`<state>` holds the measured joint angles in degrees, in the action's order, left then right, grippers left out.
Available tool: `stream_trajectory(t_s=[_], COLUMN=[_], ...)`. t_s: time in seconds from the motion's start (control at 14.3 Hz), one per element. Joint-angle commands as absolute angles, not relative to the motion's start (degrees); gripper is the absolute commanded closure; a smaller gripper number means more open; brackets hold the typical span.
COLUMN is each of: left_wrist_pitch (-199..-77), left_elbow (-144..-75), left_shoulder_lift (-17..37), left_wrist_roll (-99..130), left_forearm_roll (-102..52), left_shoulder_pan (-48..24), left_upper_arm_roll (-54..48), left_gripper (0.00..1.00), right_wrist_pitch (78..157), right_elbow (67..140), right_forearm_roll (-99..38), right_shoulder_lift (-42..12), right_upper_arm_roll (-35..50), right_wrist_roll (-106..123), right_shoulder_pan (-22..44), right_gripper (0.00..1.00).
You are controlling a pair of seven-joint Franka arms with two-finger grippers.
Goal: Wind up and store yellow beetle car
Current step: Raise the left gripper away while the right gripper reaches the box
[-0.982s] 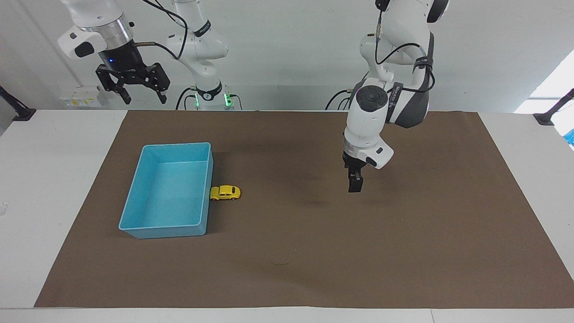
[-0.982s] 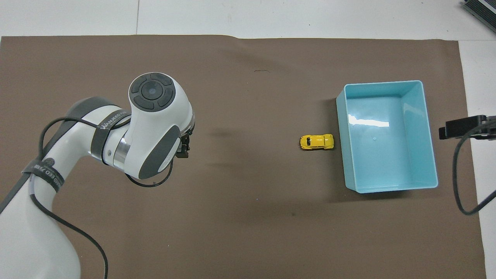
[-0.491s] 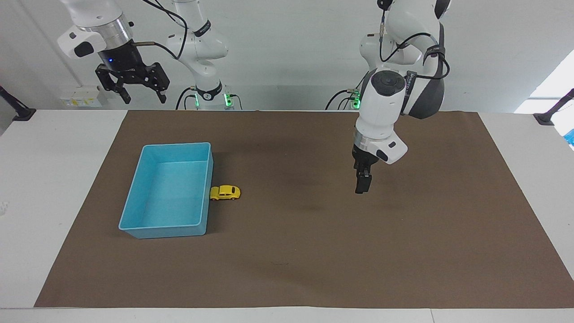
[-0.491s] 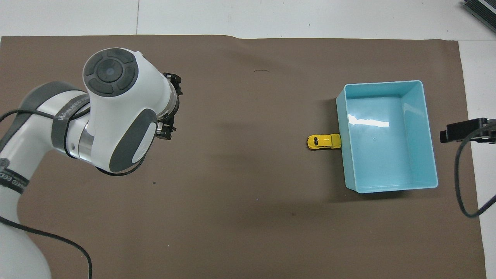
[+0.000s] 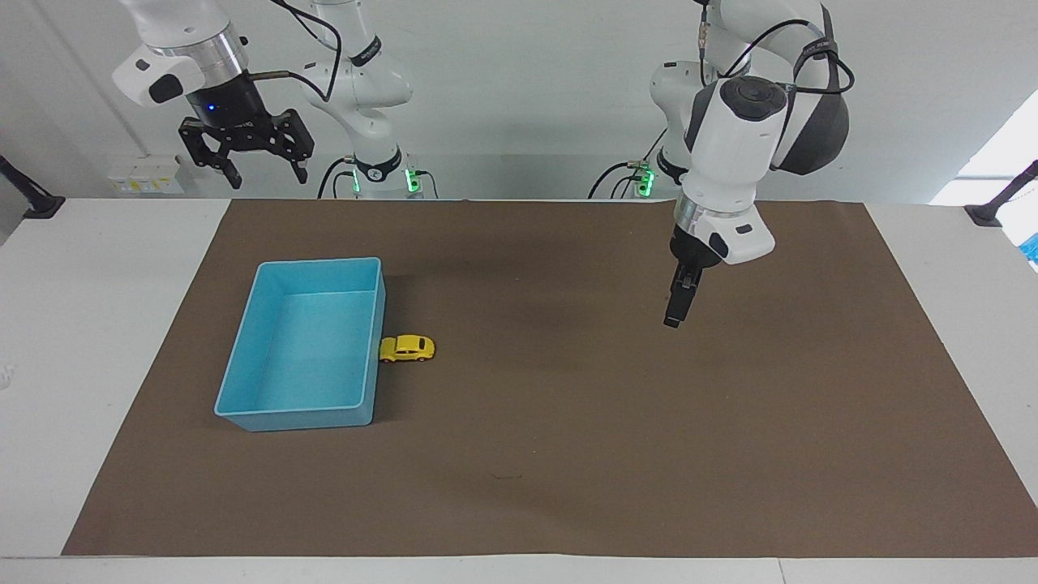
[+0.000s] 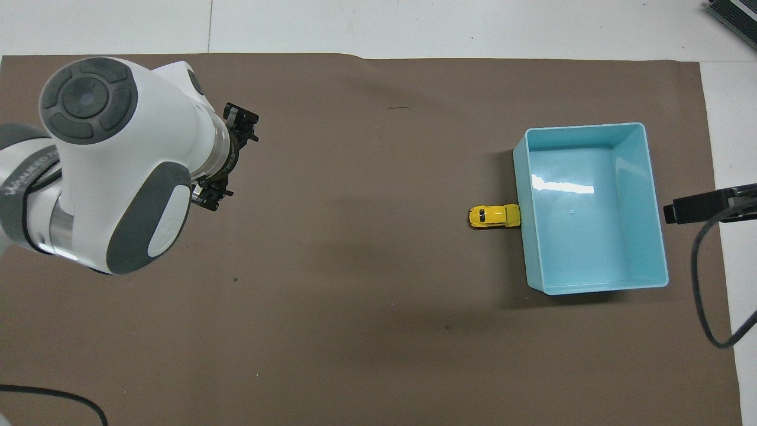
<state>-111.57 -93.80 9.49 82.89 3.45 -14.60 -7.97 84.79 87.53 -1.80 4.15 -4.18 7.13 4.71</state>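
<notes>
The yellow beetle car (image 5: 408, 349) stands on the brown mat with one end against the outer wall of the light-blue bin (image 5: 292, 419). It also shows in the overhead view (image 6: 494, 216), against the bin (image 6: 582, 126). The bin holds nothing. My left gripper (image 5: 673, 315) hangs in the air over bare mat, well away from the car toward the left arm's end of the table, and holds nothing. In the overhead view the left arm (image 6: 118, 171) covers most of it. My right gripper (image 5: 261, 169) is open and empty, raised high near its base.
The brown mat (image 5: 568, 454) covers most of the white table (image 5: 89, 324). A dark part of the right arm with its cable (image 6: 701, 207) shows at the edge of the overhead view, beside the bin.
The car rolled a short way and now rests against the bin's wall. My left gripper rose and drew back toward the left arm's end of the table. My right gripper shifted only slightly.
</notes>
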Motion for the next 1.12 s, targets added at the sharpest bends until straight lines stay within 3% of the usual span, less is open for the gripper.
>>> stream_trajectory(t_s=[0.0, 1.05], left_wrist_pitch=[-109.52, -102.57], left_elbow=[-94.39, -95.80], left_shoulder_lift=[7.83, 4.83], left_wrist_roll=[74.12, 33.42], left_forearm_roll=[2.29, 2.29], left_shoulder_pan=[-13.10, -5.19], left_upper_arm_roll=[-8.17, -7.91], left_gripper=[0.00, 0.00], right_wrist_pitch=[84.02, 84.11], right_elbow=[87.63, 88.16], right_forearm_roll=[-2.90, -2.20], right_shoulder_lift=[4.92, 5.89], right_upper_arm_roll=[-4.04, 2.36], right_wrist_roll=[14.66, 50.87], right_shoulder_pan=[4.57, 4.66], right_gripper=[0.00, 0.00])
